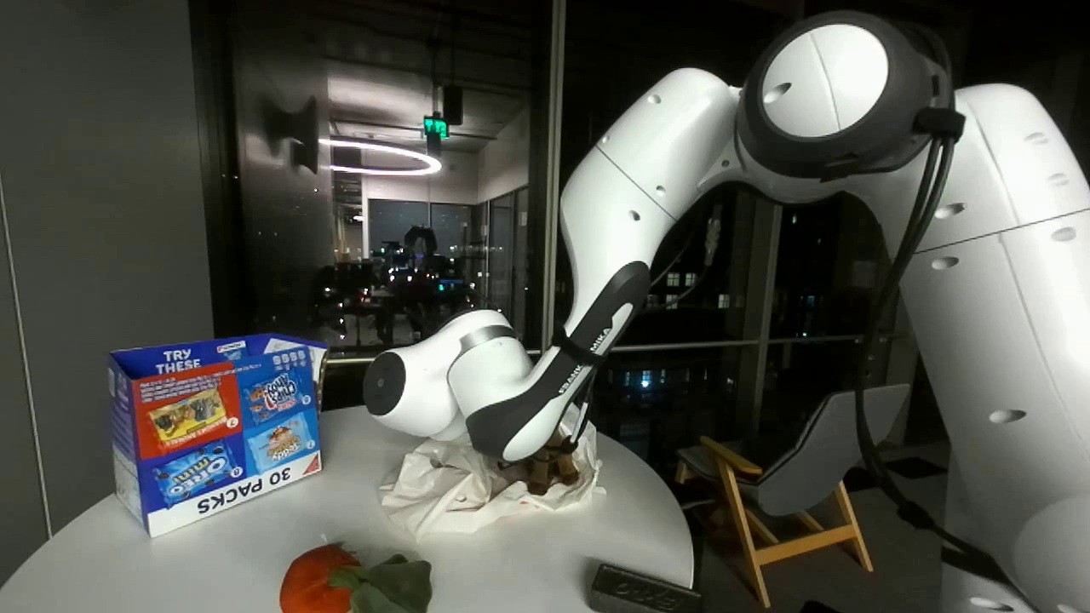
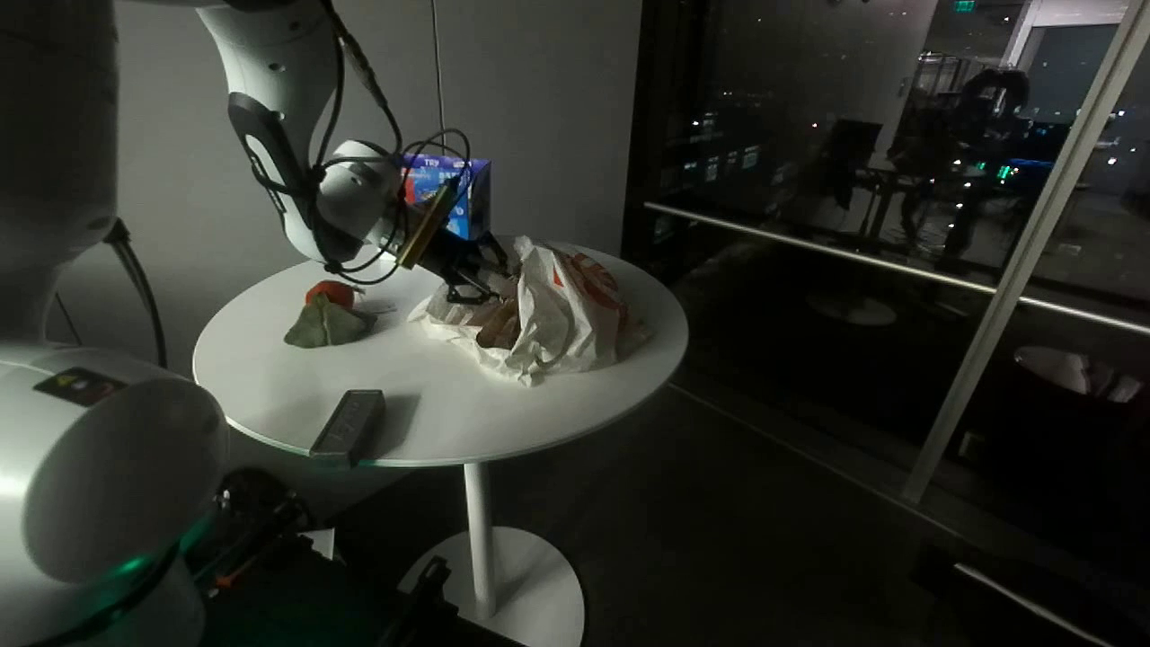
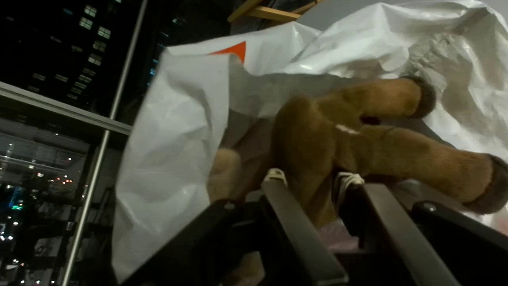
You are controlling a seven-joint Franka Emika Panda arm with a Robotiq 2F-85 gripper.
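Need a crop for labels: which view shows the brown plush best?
Wrist view: the brown plush is large and close there, two dark-tipped limbs showing, though the tool hides some of it. Both exterior views show only small brown parts of it, amid the white bag.

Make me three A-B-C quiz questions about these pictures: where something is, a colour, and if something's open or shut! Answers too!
1. Where is the gripper?
A) Inside the box
B) At the bag
C) Under the table

2. What colour is the plush?
A) Brown
B) Green
C) Blue

3. How is the bag?
A) Tied
B) Taped
C) Open

1: B, its fingers show at the opening.
2: A, the wrist view shows brown fur.
3: C, plush shows through its opening.
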